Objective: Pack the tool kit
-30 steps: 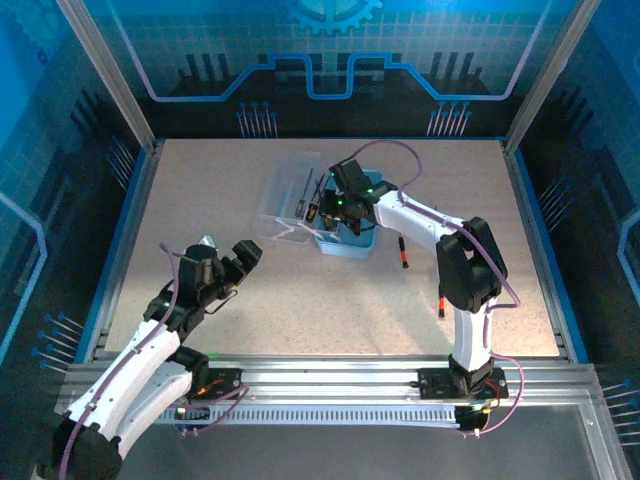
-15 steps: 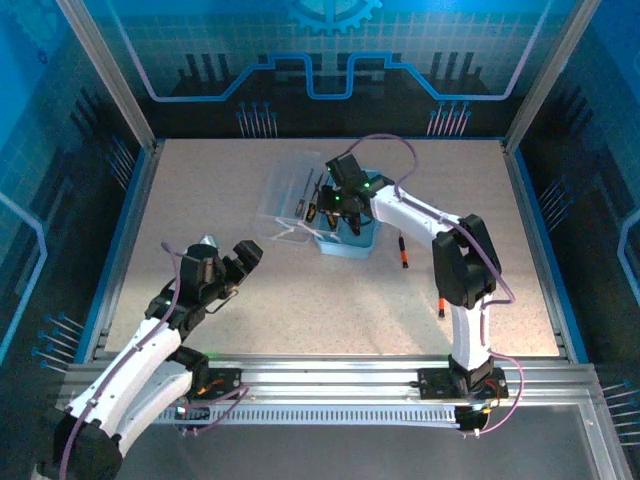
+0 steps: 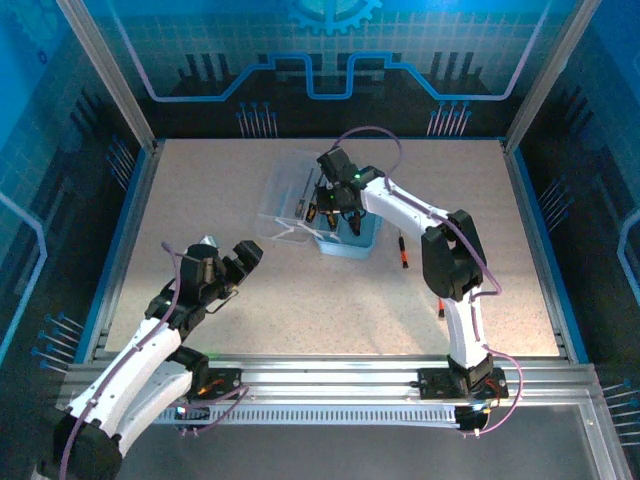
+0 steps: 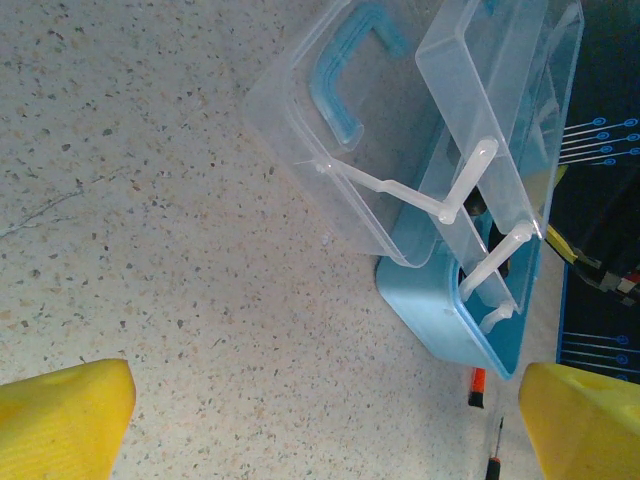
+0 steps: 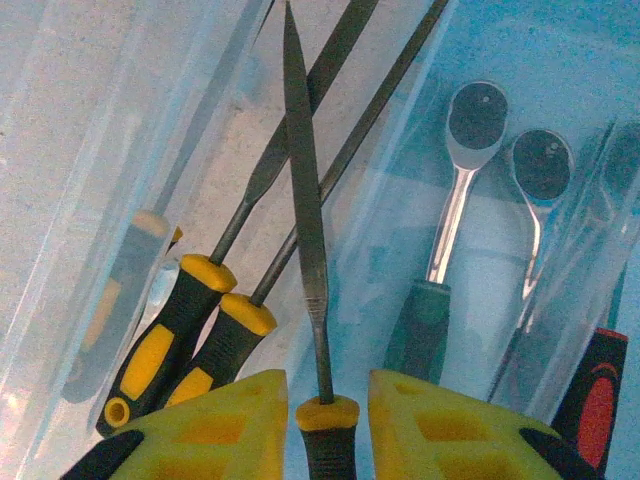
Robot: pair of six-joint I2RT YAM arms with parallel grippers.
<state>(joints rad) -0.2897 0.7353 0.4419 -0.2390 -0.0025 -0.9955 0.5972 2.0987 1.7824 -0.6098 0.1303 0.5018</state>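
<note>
You have the right end effector (image 5: 320, 390) directly over the open tool kit (image 3: 350, 244) at the far middle of the counter (image 3: 200, 180), its fingers (image 5: 220, 420) close beside a file (image 5: 305, 200) handle (clamped or not, I cannot tell), with the file pointing straight ahead roughly along the packed files (image 5: 180, 330), while the left end effector (image 4: 322, 420), opened wide, is farther away.

Case (image 3: 350, 246) mid-table, lid (image 3: 288, 195) swung open to its left. Loose screwdriver (image 3: 403, 252) on the table just right of the case. Inside the case: file (image 5: 305, 220) crosses over two other files (image 5: 170, 340); ratchet (image 5: 455, 200) lies right of them.
</note>
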